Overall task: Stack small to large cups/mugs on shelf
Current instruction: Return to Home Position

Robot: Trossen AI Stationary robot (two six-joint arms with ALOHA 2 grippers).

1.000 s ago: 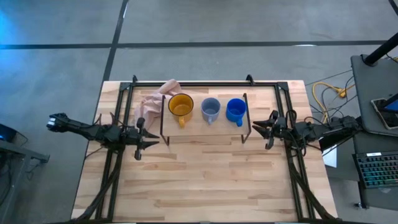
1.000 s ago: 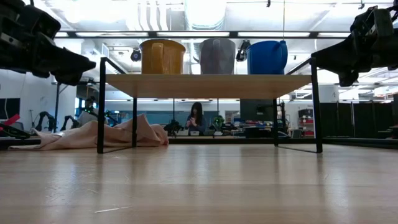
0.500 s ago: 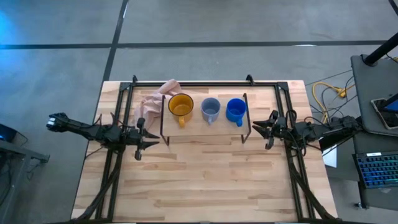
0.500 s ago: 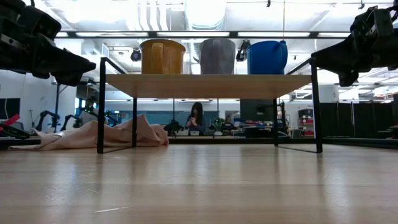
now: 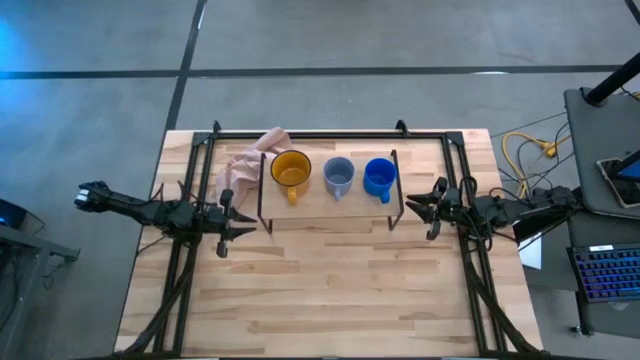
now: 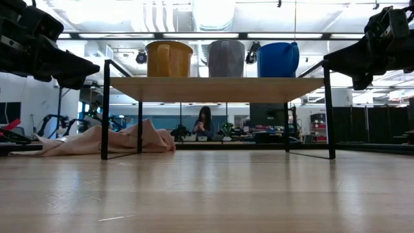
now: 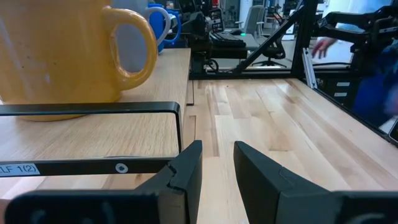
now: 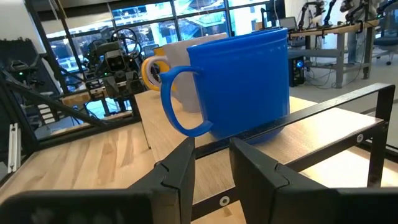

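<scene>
Grey concrete floor [image 5: 350, 40] with dark seams. Far beyond the fingers [image 8: 177, 171] of the right gripper [image 8: 212, 146], large windows [image 8: 186, 15] and a workbench [image 8: 336, 34]. Bright ceiling lights [image 6: 213, 10] overhead; a person [image 6: 204, 123] far off.

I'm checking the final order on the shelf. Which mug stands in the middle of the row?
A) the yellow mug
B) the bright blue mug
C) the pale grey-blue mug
C: seen from above, the pale grey-blue mug stands on the shelf between the yellow mug and the bright blue mug.
</scene>
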